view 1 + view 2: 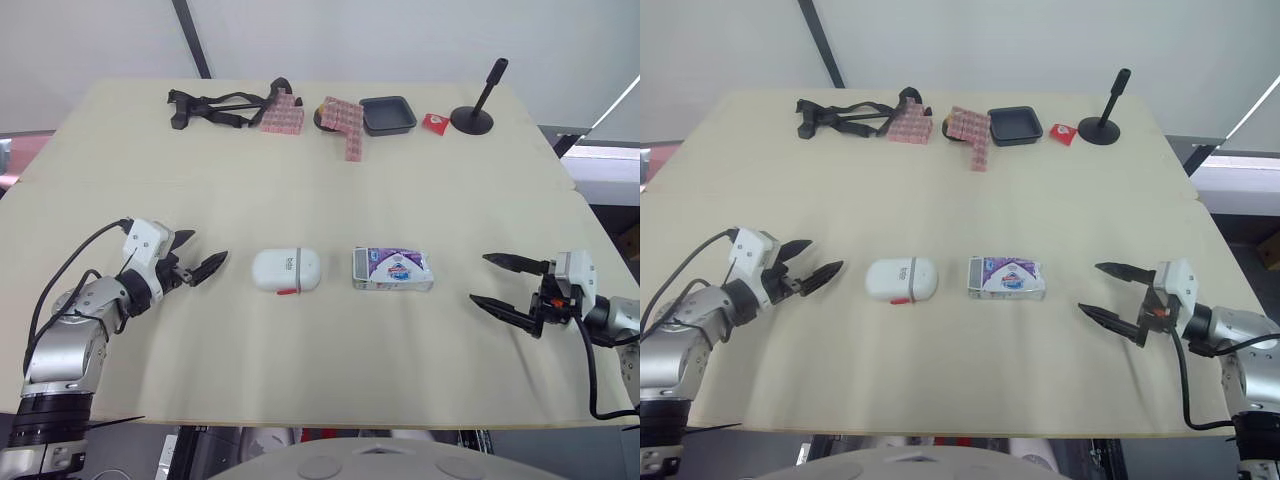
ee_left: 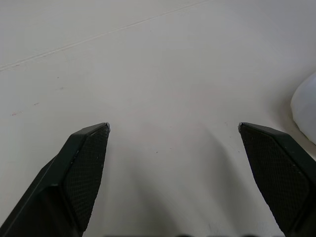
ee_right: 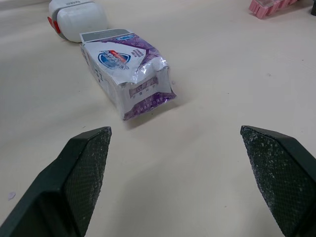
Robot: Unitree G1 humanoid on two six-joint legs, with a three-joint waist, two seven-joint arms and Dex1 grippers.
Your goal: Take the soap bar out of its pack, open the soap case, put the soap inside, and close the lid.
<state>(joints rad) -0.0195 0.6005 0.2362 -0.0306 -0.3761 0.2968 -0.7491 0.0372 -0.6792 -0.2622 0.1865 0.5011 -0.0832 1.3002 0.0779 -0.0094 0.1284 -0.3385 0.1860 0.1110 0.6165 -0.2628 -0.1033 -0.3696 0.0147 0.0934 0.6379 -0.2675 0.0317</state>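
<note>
Now | beige table [image 1: 300, 180] | pale wall [image 1: 400, 40] | left end effector [image 1: 210, 246], right end effector [image 1: 479, 277]: apart

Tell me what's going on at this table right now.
Nothing is being held yet. The soap pack and the white soap case, lid shut, lie side by side in the middle of the table. The left gripper is open beside the case, and the right gripper is open further out on the pack's side. Neither touches anything.
</note>
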